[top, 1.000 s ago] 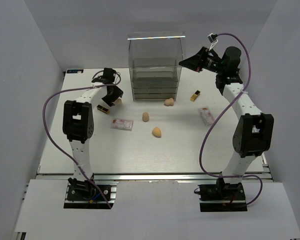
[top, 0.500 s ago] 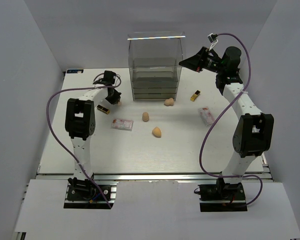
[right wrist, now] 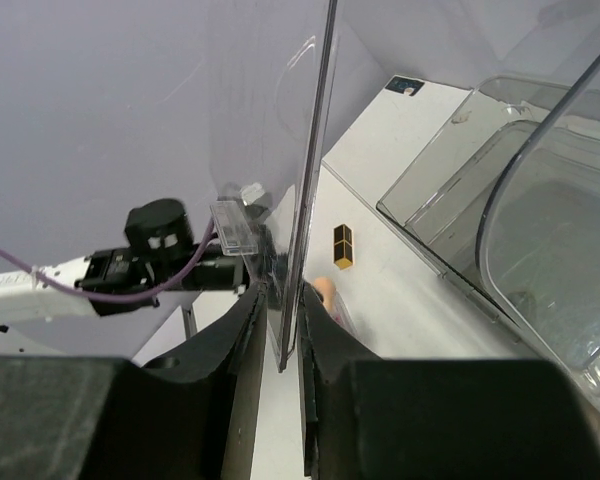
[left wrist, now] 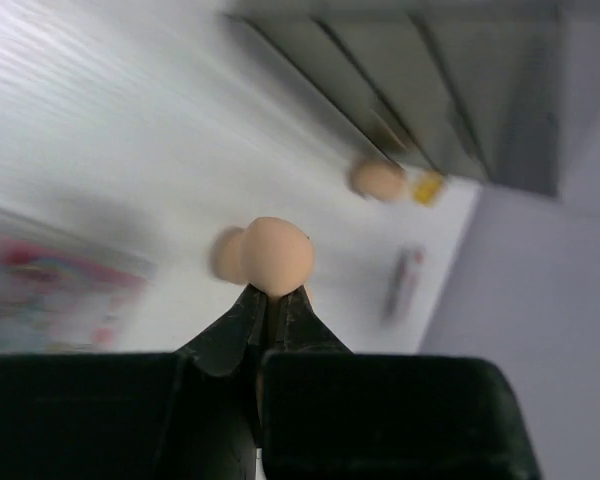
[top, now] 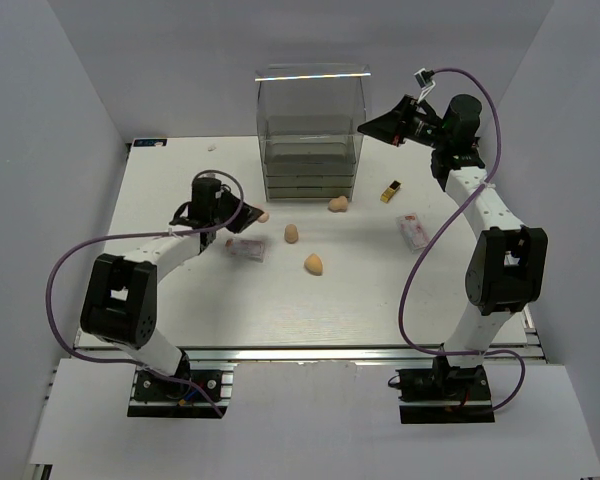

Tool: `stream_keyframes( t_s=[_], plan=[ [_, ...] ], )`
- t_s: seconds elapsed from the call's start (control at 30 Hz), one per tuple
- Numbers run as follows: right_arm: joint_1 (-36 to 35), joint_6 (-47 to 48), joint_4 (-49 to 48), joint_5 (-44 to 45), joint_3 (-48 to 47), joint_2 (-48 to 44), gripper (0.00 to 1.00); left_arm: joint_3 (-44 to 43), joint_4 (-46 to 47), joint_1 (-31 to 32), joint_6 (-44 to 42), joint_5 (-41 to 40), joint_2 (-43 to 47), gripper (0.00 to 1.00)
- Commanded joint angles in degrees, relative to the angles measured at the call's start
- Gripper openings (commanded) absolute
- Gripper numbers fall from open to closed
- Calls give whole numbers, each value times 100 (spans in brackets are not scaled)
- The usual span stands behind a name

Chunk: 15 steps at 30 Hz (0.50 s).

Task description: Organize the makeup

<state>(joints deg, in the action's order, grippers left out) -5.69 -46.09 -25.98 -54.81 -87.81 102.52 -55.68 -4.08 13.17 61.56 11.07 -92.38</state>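
My left gripper (top: 252,215) (left wrist: 272,295) is shut on a peach sponge (top: 263,216) (left wrist: 277,254), held just above the table left of the drawer box (top: 311,130). Three more sponges lie loose (top: 292,233) (top: 314,264) (top: 337,204). One pink-white packet (top: 246,249) lies partly under the left arm, and the other packet (top: 412,231) is at the right. A black-and-gold lipstick (top: 390,191) lies right of the box; another lipstick (right wrist: 342,246) shows in the right wrist view. My right gripper (top: 365,127) (right wrist: 283,300) is shut on a clear panel (right wrist: 308,180) at the box's upper right.
The tall clear drawer box stands at the back middle against the wall. White walls close in the table on both sides. A small blue tag (top: 148,142) sits at the back left corner. The left wrist view is blurred.
My left gripper has shut on the sponge and carried it from the back left toward the middle, the arm swinging nearer. The right arm has not moved.
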Motion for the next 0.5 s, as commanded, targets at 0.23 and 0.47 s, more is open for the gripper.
stream_keyframes(
  t_s=[0.23, 0.47],
  plan=[
    [60, 126, -558, 49, 27, -162, 21, 481, 4503, 950, 718, 695, -235, 8],
    [60, 126, -593, 75, 106, -189, 21, -382, 5136, 1082, 436, 133, -869, 13]
  ],
)
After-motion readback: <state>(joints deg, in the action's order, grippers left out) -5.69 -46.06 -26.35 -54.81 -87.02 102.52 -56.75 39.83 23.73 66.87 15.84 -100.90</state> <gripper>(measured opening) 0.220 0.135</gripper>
